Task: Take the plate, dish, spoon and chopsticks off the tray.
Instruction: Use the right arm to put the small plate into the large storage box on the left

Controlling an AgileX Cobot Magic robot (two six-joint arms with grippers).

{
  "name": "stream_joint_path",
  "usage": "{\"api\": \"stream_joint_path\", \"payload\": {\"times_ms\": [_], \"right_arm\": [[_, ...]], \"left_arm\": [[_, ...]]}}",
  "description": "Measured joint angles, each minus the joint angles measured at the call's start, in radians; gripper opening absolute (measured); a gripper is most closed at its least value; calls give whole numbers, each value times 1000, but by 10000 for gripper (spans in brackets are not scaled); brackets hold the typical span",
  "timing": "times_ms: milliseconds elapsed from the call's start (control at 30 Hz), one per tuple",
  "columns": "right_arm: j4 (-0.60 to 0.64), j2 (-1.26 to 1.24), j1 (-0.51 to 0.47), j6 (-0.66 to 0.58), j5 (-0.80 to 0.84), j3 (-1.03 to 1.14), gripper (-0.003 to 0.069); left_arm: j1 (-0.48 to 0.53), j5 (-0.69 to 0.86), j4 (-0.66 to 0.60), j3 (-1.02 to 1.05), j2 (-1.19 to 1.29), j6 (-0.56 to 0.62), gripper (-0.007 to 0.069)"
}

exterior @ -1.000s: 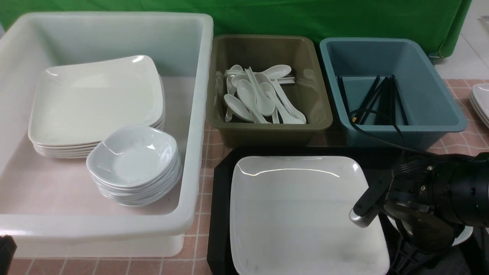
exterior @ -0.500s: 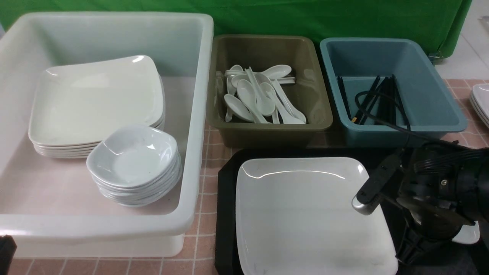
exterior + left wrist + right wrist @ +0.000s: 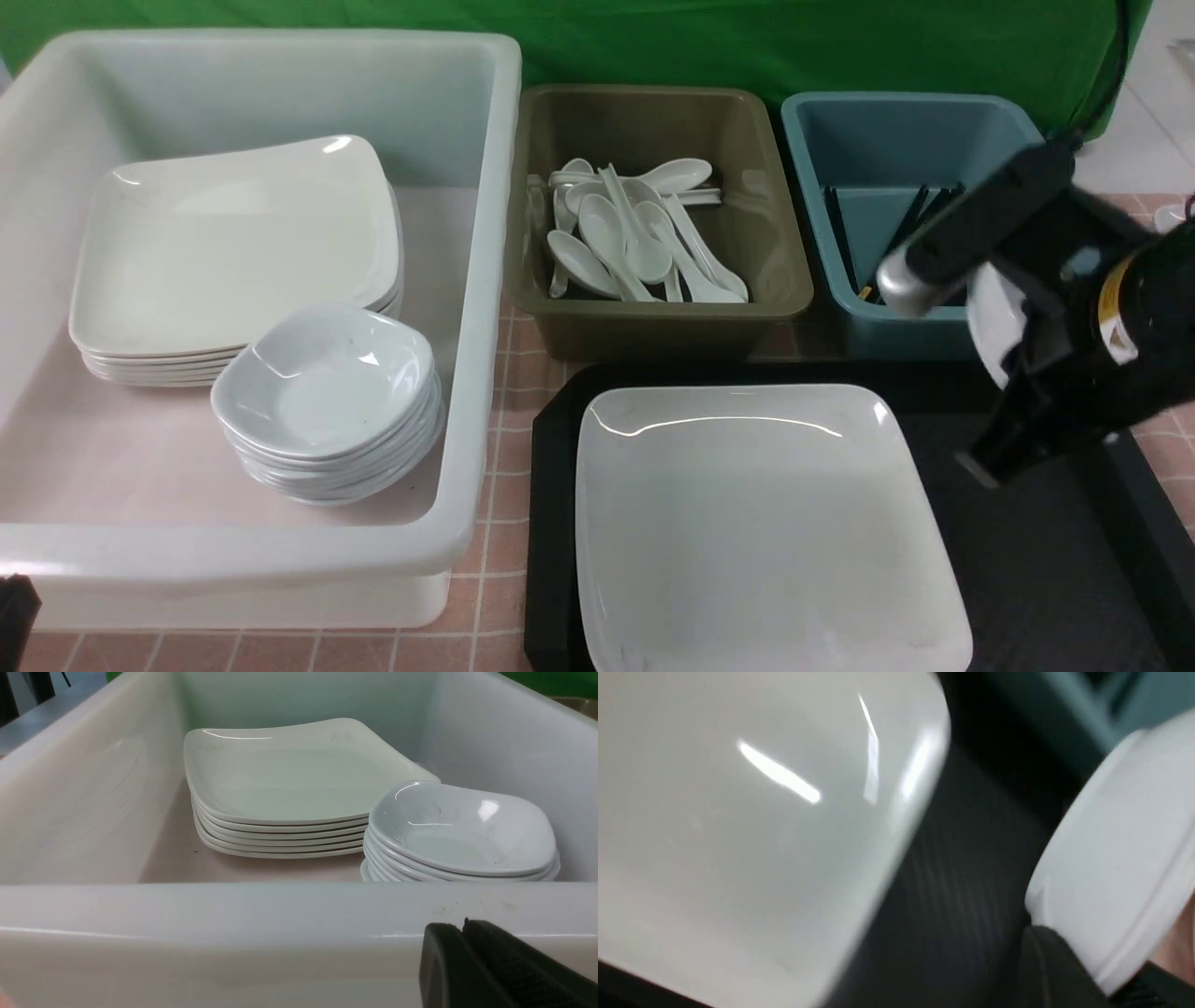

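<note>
While the dish hangs tipped on edge in the air, it is pinched at its rim by the right gripper, whose jaws are drawn narrow on it. It sits above the right side of the tray and in front of the blue bin, clear of the tray's surface. The right wrist view shows its white underside close up, though blurred. Just to its left and lower down, the plate lies flat on the tray, untouched. No spoon or chopsticks show on the bare black part of the tray. A pile of spoons lies in the olive bin and a bundle of chopsticks in the blue bin, so those two items look already cleared. Farther left, the white tub holds a stack of plates and a stack of dishes. The left gripper hangs outside the tub's near wall, fingers pressed together and holding nothing. By my reckoning the job is past halfway: the dish has yet to be set down, likely on its stack, and the plate has yet to be lifted.
</note>
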Motion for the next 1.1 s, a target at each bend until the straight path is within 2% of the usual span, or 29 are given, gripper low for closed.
{"api": "stream_joint_path", "payload": {"times_ms": [67, 100, 133, 200, 233, 300, 433, 567, 700, 900, 967, 1000, 1033, 1067, 1100], "right_arm": [[65, 0, 33, -68, -44, -53, 87], [114, 5, 54, -132, -78, -86, 87], [216, 25, 98, -228, -141, -147, 87], [282, 46, 133, -308, -208, -189, 87], [338, 94, 173, -394, -270, -236, 87], [378, 175, 224, -491, -355, -308, 87], [395, 380, 286, -599, -440, -443, 87], [390, 589, 296, -672, -426, -585, 87], [328, 734, 296, -697, -408, -681, 87], [276, 820, 296, -699, -391, -731, 93], [273, 826, 296, -690, -376, -733, 118], [270, 827, 296, -687, -356, -738, 169], [270, 827, 296, -687, -354, -738, 176], [270, 822, 296, -687, -330, -739, 241], [270, 818, 296, -687, -321, -739, 265]], "left_arm": [[0, 0, 0, 0, 0, 0, 21], [0, 0, 0, 0, 0, 0, 21], [0, 0, 0, 0, 0, 0, 21], [0, 0, 0, 0, 0, 0, 21], [0, 0, 0, 0, 0, 0, 21], [0, 0, 0, 0, 0, 0, 21], [0, 0, 0, 0, 0, 0, 21], [0, 0, 0, 0, 0, 1, 21], [0, 0, 0, 0, 0, 1, 21], [0, 0, 0, 0, 0, 1, 21], [0, 0, 0, 0, 0, 1, 21], [0, 0, 0, 0, 0, 1, 21], [0, 0, 0, 0, 0, 1, 21], [0, 0, 0, 0, 0, 1, 21], [0, 0, 0, 0, 0, 1, 21]]}}
